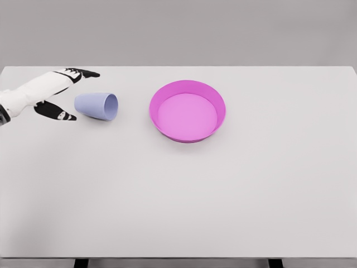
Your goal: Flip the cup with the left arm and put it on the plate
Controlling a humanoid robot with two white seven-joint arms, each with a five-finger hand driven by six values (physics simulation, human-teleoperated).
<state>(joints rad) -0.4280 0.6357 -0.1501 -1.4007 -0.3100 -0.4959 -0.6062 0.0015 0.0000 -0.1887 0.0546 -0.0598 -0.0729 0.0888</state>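
Pink and round, the plate (187,111) sits on the pale grey worktop (178,190) a little above the middle of the head view. It has a raised rim all round and a flat, lighter pink floor, and nothing lies in it.

To its left, apart from it with bare worktop between, is the cup (96,106). The cup is light blue-violet and lies on its side, its open mouth turned to the right toward the plate and its closed base turned to the left. The inside of the mouth shows only as a narrow shaded oval, so what the cup holds, if anything, cannot be made out.

From the left edge of the picture comes the left arm, white, slanting up and to the right. Its shoulder end is cut off by the frame. The left robot hand (58,92) is just beside the cup's base, with its dark-tipped fingers (86,73) spread wide apart: one group reaches out above and behind the cup, and another finger (60,114) points along the worktop below and to the left of the base. The base of the cup lies in the gap between them. The robot hand is open and is not closed on the cup; whether any finger touches the cup cannot be told from this angle.

At the bottom edge, two dark stubs of the worktop's legs show below its front edge.
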